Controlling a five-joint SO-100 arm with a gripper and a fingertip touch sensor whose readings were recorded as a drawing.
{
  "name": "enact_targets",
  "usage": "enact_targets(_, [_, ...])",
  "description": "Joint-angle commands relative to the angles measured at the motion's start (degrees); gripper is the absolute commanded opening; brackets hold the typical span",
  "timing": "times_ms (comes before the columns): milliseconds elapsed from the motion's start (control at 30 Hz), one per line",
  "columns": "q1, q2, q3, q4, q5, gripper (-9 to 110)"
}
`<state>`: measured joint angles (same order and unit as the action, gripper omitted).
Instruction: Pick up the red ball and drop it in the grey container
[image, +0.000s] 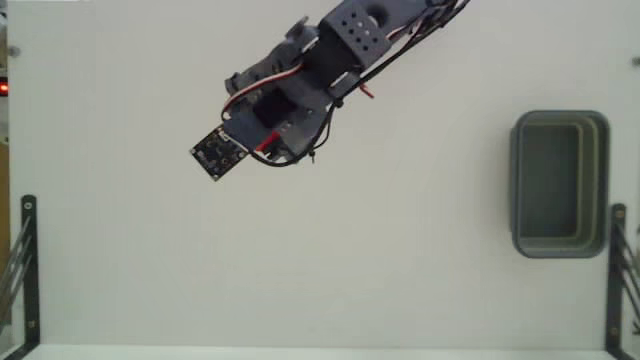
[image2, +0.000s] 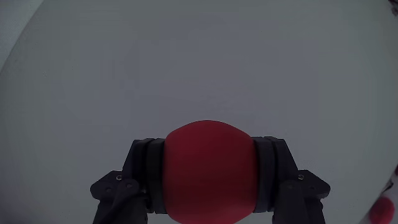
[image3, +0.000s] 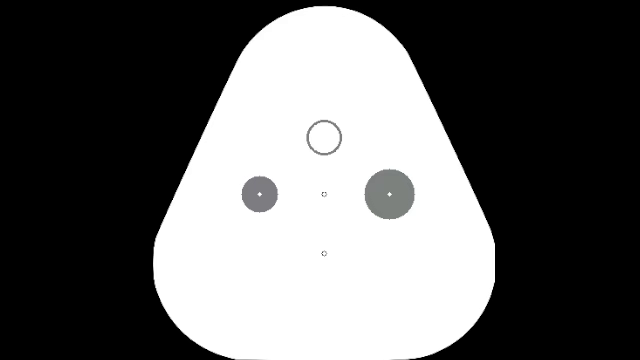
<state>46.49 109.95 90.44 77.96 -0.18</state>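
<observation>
Gripper (image2: 209, 180) pinches the ball (image2: 209, 171) between its 2 fingers (image2: 149, 174) in the wrist view, above the pale table (image2: 186, 62). Fixed view: arm (image: 320, 70) upper centre, container (image: 560, 183) well apart at right.

In the fixed view the arm's own body and the small black circuit board (image: 218, 153) at its tip cover the hand, so its fingers don't show there and only a bit of the smooth bright red ball does. The arm is cut off by the top edge. In the wrist view the red ball (image2: 210, 171) runs off the bottom edge and hides the inner faces of the dark fingers (image2: 147, 180). A blurred red patch (image2: 380, 209) at the lower right corner cannot be identified
</observation>
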Motion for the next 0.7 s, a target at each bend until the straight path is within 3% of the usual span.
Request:
enact_targets(0, [0.55,0.33,-7.19,3.47,0.18,69])
enact_targets(533, [0.55,-11.00,-37.37,22.23,0.18,69])
enact_targets(667, [0.55,-15.05,-46.91,21.85,0.18,69])
